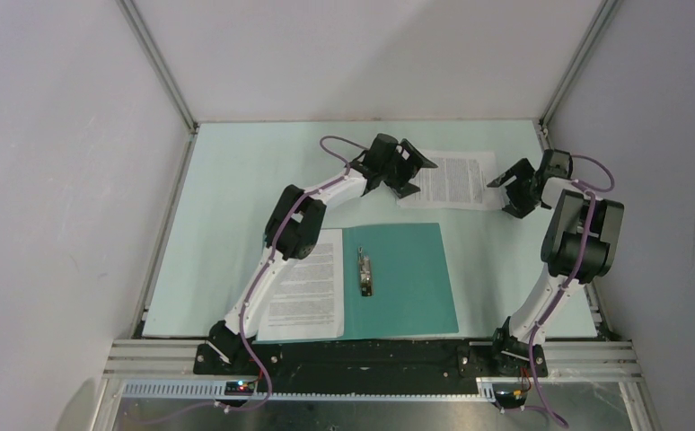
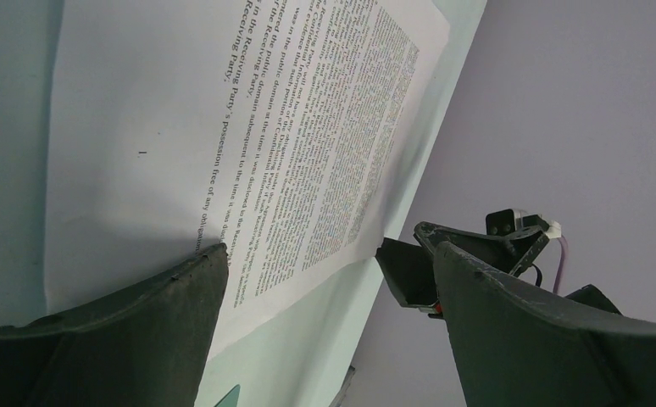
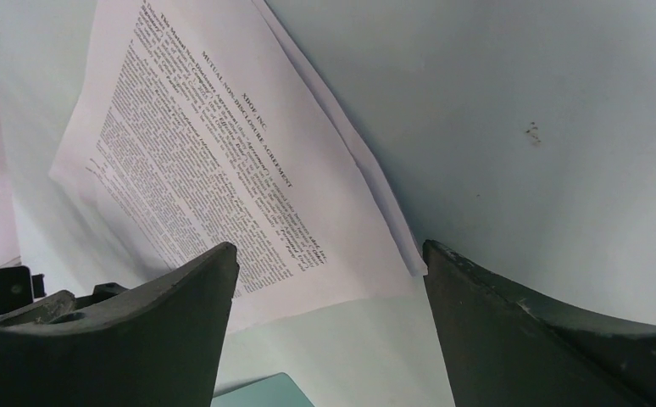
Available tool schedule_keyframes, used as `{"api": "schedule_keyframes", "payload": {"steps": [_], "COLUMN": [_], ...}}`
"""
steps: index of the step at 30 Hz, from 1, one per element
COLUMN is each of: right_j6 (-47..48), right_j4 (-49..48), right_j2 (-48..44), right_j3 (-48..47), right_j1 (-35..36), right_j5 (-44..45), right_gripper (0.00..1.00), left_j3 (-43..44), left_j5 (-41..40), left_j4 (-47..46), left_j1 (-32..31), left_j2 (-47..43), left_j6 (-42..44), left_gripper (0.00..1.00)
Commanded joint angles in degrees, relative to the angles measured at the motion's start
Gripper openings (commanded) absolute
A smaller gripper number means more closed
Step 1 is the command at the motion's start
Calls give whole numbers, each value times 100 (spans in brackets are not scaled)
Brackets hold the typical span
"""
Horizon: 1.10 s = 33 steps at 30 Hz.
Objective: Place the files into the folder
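The dark teal folder (image 1: 407,278) lies open at the near middle, its metal clip (image 1: 365,272) at the spine. One printed sheet (image 1: 306,287) lies on the folder's left half, partly under my left arm. The second sheet (image 1: 456,180) lies flat on the table at the back. My left gripper (image 1: 423,178) is open at that sheet's left edge, and my right gripper (image 1: 503,197) is open at its right edge. The left wrist view shows the sheet (image 2: 223,110) between and beyond the open left gripper (image 2: 325,263). The right wrist view shows the sheet (image 3: 214,161) ahead of the open right gripper (image 3: 329,263).
The pale mint table (image 1: 236,197) is bounded by grey walls and aluminium frame posts (image 1: 160,67). A folder corner (image 3: 265,392) shows low in the right wrist view. The metal rail (image 1: 371,359) carrying the arm bases runs along the near edge.
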<state>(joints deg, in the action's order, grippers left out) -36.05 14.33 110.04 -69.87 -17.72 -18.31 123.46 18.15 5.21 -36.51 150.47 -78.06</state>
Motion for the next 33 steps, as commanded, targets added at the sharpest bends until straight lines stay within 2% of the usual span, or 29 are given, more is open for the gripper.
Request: {"api": "schedule_keyframes", "payload": {"steps": [1, 13, 21, 24, 27, 33], "right_j6": [-90, -21, -20, -28, -7, 412], "right_j4": [-246, -778, -798, -800, -819, -255], "right_j2": [18, -58, 20, -38, -312, -1252], "right_j3": [282, 400, 430, 430, 430, -58], "right_j1": [57, 207, 237, 261, 358, 950], "right_j5": [-88, -220, -50, 128, 432, 1221], "right_gripper": [83, 68, 31, 13, 0, 0], "left_j3": [-161, -124, -43, -31, -147, -1138], "left_j5": [-243, -227, -67, 66, 244, 416], "left_j4": [236, 236, 240, 242, 298, 545], "left_j1": [-3, 17, 32, 57, 145, 548], "left_j2": [-143, -95, -108, -239, -694, -2264], "left_j6": [19, 4, 95, 318, 651, 1910], "left_gripper": [98, 98, 98, 99, 100, 100]}}
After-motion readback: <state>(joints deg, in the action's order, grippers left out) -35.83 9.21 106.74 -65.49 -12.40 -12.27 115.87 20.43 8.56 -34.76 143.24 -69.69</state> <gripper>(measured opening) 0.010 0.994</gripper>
